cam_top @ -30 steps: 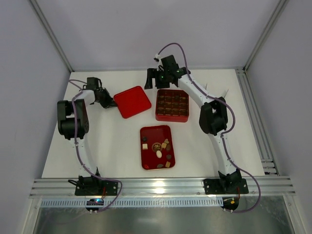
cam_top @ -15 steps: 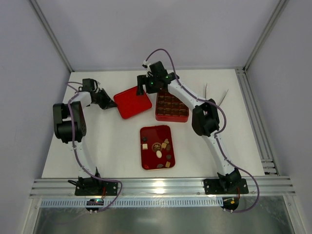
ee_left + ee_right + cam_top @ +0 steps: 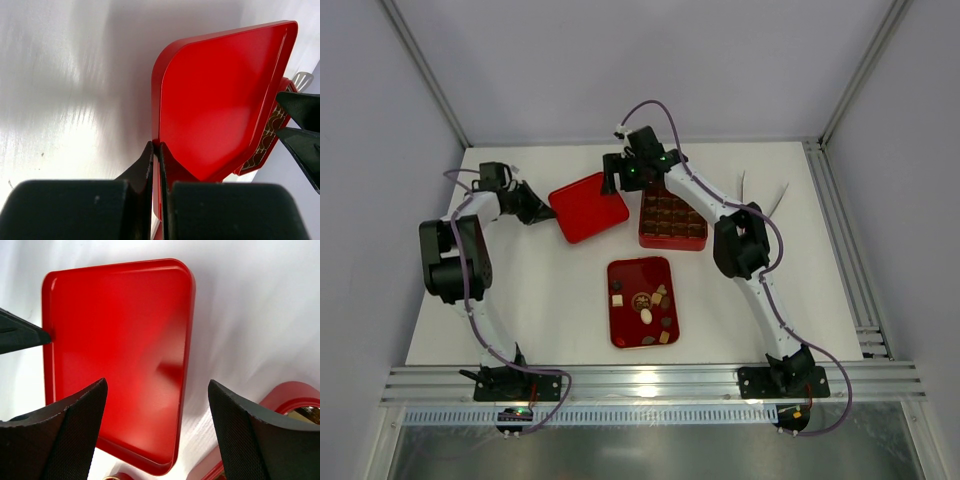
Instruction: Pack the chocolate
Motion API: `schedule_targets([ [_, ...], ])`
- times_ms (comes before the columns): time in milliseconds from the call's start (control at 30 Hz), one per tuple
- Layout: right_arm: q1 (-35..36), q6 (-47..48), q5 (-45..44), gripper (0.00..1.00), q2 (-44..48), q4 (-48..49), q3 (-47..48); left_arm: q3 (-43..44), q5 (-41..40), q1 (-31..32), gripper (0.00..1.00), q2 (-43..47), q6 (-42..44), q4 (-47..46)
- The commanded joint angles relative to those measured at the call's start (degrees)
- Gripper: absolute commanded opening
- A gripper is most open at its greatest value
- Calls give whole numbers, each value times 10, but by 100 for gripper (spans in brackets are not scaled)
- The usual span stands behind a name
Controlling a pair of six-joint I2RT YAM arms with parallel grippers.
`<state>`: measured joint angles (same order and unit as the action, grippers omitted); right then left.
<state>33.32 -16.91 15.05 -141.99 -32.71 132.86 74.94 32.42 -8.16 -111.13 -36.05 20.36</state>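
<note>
Several small chocolate pieces, dark brown, tan and cream-white, lie in a flat red rectangular tray mid-table. A square red box with brown grid compartments stands behind it. A square red lid lies left of the box. My left gripper is shut on the lid's left rim, and the lid looks tilted. My right gripper is open above the lid's far right edge; in the right wrist view its gripper straddles the lid without touching it.
The box's corner shows in the left wrist view and the right wrist view. The left finger's tip shows at the lid's rim. White walls enclose the table; a metal rail runs along the near edge.
My right gripper swung left from behind the box to the lid's far edge, then stayed. My left arm rose slightly and the lid's left rim tilted up with it.
</note>
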Motion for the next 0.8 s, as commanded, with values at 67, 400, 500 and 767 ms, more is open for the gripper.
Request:
schedule_targets([
  [67, 2, -47, 71, 82, 2, 50, -2, -5, 37, -5, 0, 46, -11, -23],
  [400, -10, -137, 178, 79, 0, 113, -29, -9, 49, -5, 0, 71, -16, -23],
  [500, -11, -165, 216, 65, 6, 135, -39, -13, 52, -5, 0, 74, -16, -23],
  [767, -24, -236, 260, 22, 60, 213, -116, -24, 57, -4, 0, 89, -16, -24],
])
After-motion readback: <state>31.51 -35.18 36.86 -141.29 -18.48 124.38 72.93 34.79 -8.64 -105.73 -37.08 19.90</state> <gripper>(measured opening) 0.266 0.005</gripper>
